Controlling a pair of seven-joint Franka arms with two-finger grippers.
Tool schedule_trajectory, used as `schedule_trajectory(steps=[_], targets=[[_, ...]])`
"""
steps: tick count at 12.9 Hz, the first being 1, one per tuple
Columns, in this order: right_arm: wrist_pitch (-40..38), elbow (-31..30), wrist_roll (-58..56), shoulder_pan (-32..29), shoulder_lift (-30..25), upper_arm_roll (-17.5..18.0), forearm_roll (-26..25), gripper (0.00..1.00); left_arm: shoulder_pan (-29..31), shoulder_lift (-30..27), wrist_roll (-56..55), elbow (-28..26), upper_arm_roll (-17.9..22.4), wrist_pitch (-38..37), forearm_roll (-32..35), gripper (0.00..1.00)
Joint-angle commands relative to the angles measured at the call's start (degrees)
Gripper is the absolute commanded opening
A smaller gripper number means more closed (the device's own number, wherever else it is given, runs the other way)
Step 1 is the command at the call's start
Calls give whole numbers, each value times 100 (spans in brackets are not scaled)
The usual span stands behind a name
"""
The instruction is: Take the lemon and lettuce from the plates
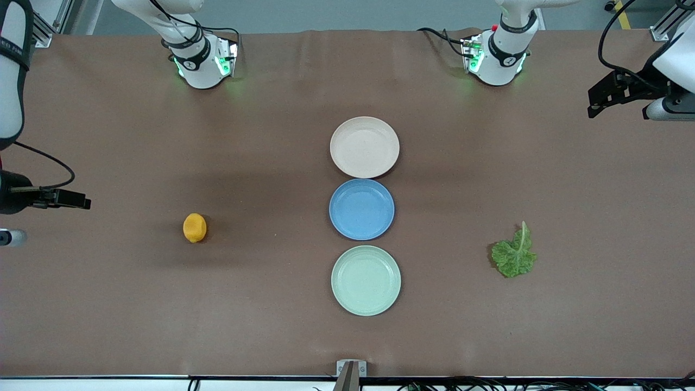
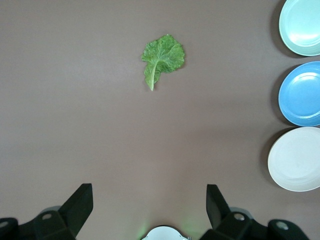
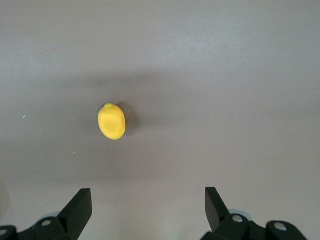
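The lemon (image 1: pixel 195 227) lies on the bare brown table toward the right arm's end, on no plate; it also shows in the right wrist view (image 3: pixel 112 121). The lettuce (image 1: pixel 515 254) lies on the table toward the left arm's end, seen too in the left wrist view (image 2: pixel 162 57). The beige-pink plate (image 1: pixel 365 146) and the mint green plate (image 1: pixel 366 280) are both empty. My left gripper (image 2: pixel 149 192) is open and empty, high over the table short of the lettuce. My right gripper (image 3: pixel 148 195) is open and empty, high over the table short of the lemon.
An empty blue plate (image 1: pixel 361 209) sits between the two pale plates; the three form a line down the table's middle. All three show at the edge of the left wrist view, blue plate (image 2: pixel 302 94) in the middle. The arms' bases (image 1: pixel 201 65) (image 1: pixel 497 60) stand at the table's edge farthest from the front camera.
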Motion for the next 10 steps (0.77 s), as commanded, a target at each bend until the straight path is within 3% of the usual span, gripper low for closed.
schedule_trajectory(steps=[1,6,10], targets=[[86,-781,10,43,-705,6,39,100,12,-121,-85,-100,-18,-37,-59,100],[718,-1880,28,70,-1549,-47,13,100,38,-296,-77,-187,-10,-37,-95,100],[657,-1934,-16,245,-1761,-240,-31,100,21,-288,-68,-214,-10,24,-103,100]])
